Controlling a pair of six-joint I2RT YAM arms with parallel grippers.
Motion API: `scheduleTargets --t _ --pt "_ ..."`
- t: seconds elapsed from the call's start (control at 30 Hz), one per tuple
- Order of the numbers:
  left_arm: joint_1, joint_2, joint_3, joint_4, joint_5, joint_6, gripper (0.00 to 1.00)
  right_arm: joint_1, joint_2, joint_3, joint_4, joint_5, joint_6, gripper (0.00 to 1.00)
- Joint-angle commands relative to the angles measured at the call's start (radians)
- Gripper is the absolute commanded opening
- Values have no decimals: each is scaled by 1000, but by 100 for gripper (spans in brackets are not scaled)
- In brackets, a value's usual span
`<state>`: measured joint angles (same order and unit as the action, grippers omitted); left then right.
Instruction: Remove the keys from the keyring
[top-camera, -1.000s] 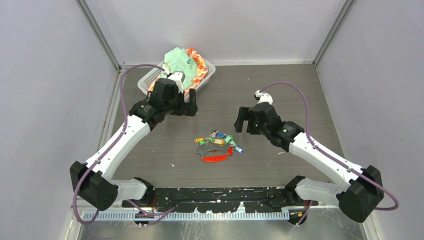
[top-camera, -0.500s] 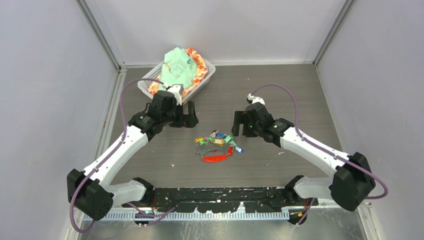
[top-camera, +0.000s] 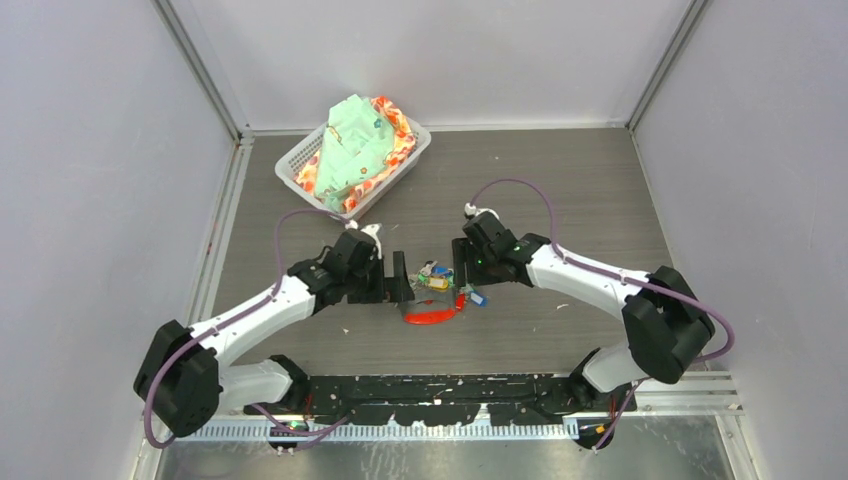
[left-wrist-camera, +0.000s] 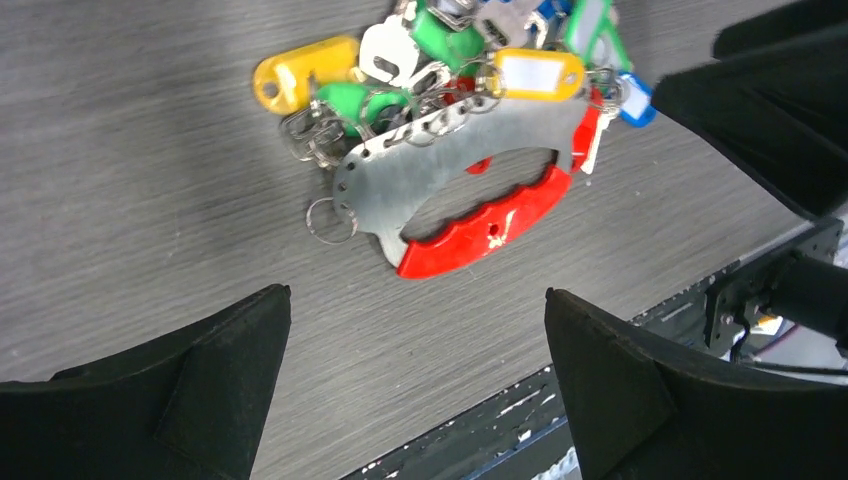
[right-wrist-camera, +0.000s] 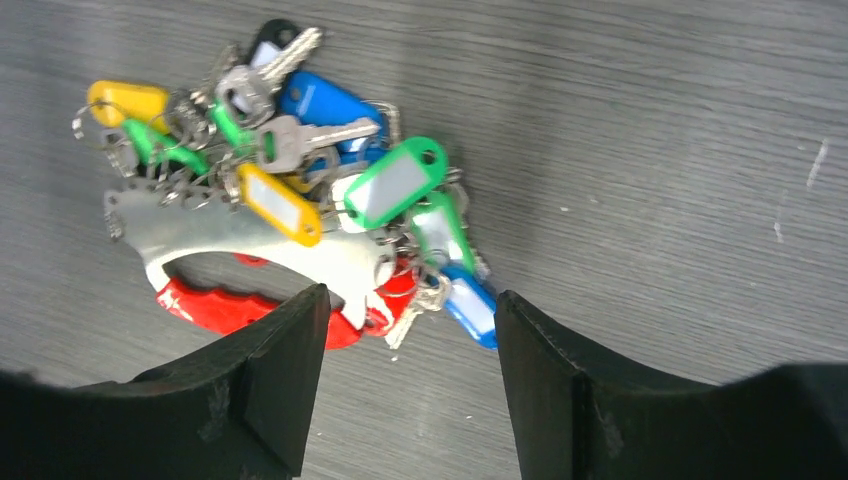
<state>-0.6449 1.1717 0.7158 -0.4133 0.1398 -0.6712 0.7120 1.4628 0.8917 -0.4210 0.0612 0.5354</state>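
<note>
Fingers of the left gripper stand wide apart and hold nothing. Just beyond their gap, on the table, lies the keyring: a grey perforated plate edged by a red curved strip, the strip on the side nearer these fingers. A small wire ring lies at the plate's end, toward the left-hand finger in this view. The keys, with yellow, green and blue tags, are heaped along the plate's far edge, beyond the fingertips.

Fingers of the right gripper are likewise apart and hold nothing. One end of the red strip lies in the gap at their tips, partly hidden behind one finger. The keys spread just beyond the tips. Contact between fingers and bunch cannot be determined.

In the overhead view the two grippers face each other with the bunch between them. Well beyond both, a white basket holds crumpled cloth.
</note>
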Motion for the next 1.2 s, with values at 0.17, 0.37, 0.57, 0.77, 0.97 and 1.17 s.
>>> scheduleTargets --t 0.17,0.37,0.57,0.77,0.97,1.17 --pt "-6 -31 -75 20 -130 -163 91 118 34 122 3 49 -61 65" --pt "-27 2 -72 84 -58 -137 80 118 9 88 -55 134 -58 63" --pt "-146 71 24 90 -111 -58 76 87 -67 4 -88 169 29 60" --pt "-236 229 146 105 -106 -6 68 75 -122 -54 -50 134 58 52" --pt "-237 275 168 82 -130 -35 61 75 -47 -2 -22 104 73 44" --pt "-231 227 132 61 -173 -44 61 75 -7 16 -16 87 192 43"
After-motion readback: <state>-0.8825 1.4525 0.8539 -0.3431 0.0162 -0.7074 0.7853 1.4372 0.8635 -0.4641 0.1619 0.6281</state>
